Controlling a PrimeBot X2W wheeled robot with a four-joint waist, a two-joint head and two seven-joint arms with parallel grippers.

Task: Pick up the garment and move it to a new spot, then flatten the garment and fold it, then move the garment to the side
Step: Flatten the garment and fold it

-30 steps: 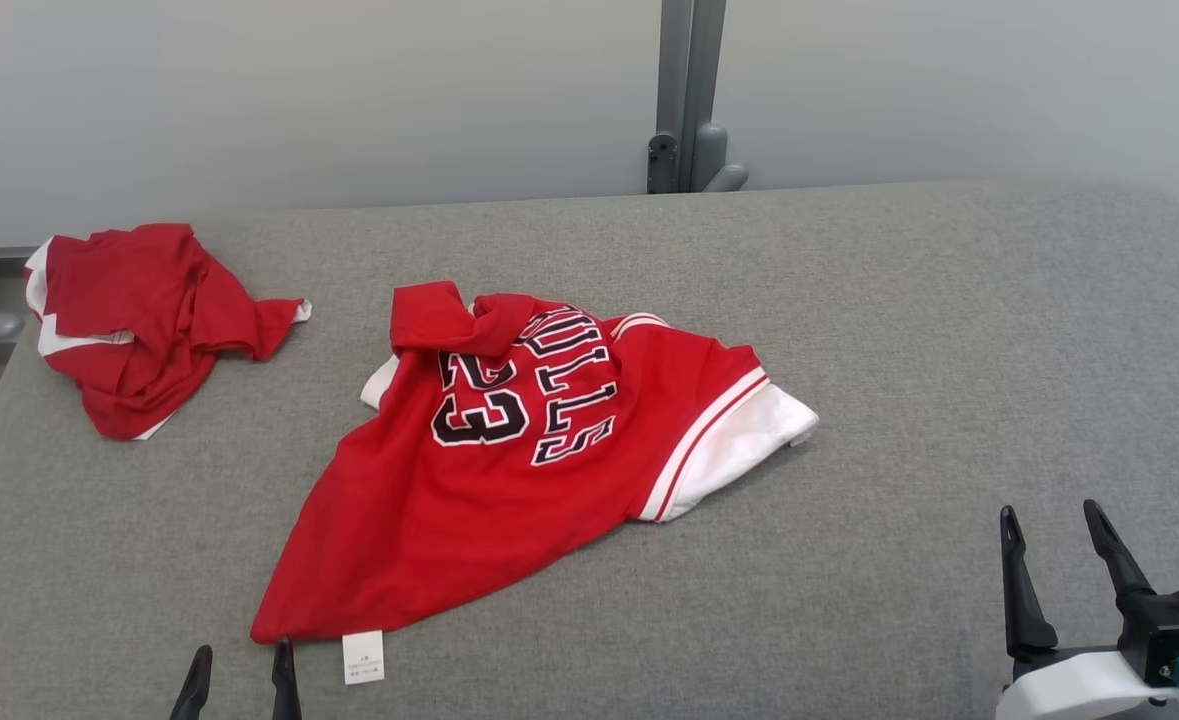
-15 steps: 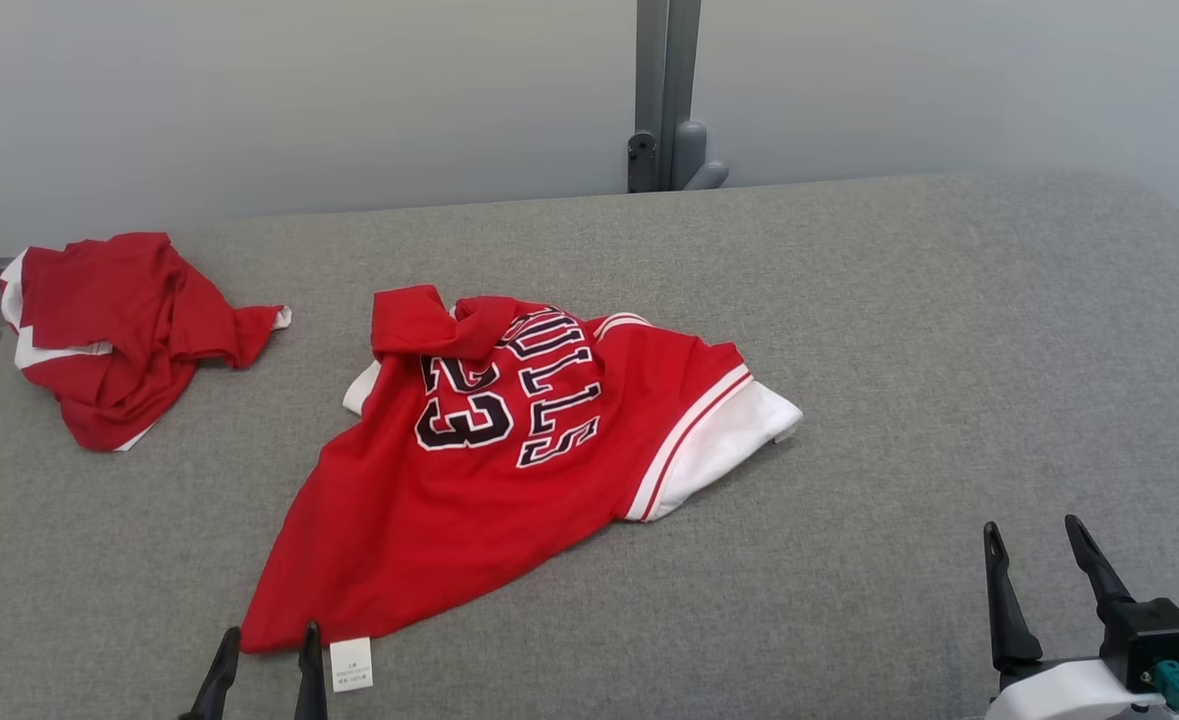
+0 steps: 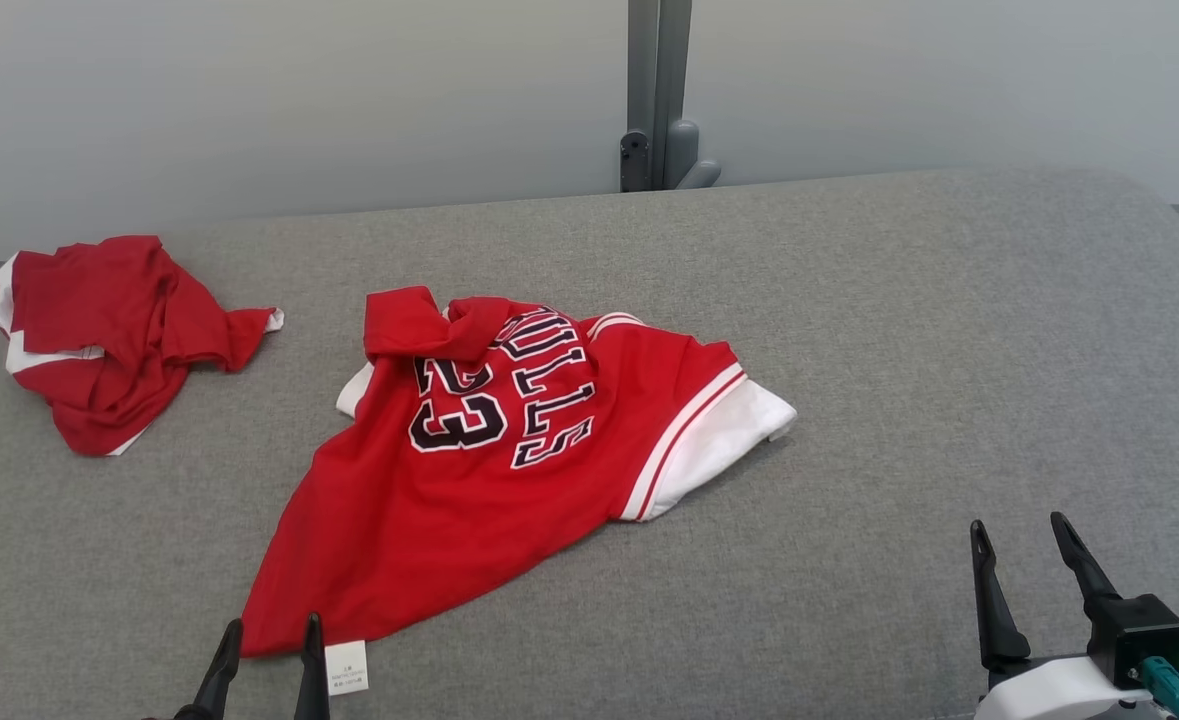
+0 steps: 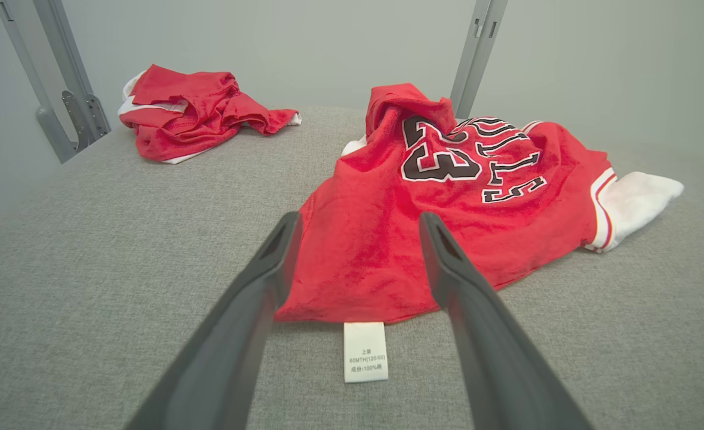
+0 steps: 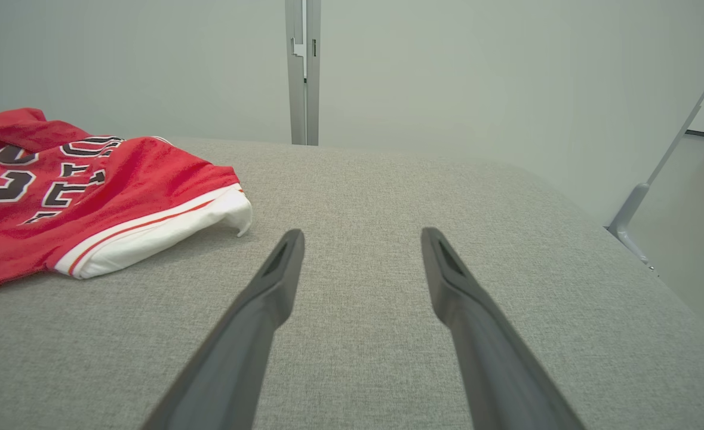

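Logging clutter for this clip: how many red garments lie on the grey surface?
2. The numbered jersey lies spread at the middle, its near hem by the left claw; a crumpled red garment sits at the far left. None appears hidden.

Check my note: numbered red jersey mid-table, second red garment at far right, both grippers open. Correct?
No: the head view shows the second red garment at the far left. The numbered jersey lies mid-table; left gripper and right gripper are open.

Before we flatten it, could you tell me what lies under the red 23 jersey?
The jersey rests on the grey table; a white care label sticks out from its near hem. Anything beneath the cloth is hidden.
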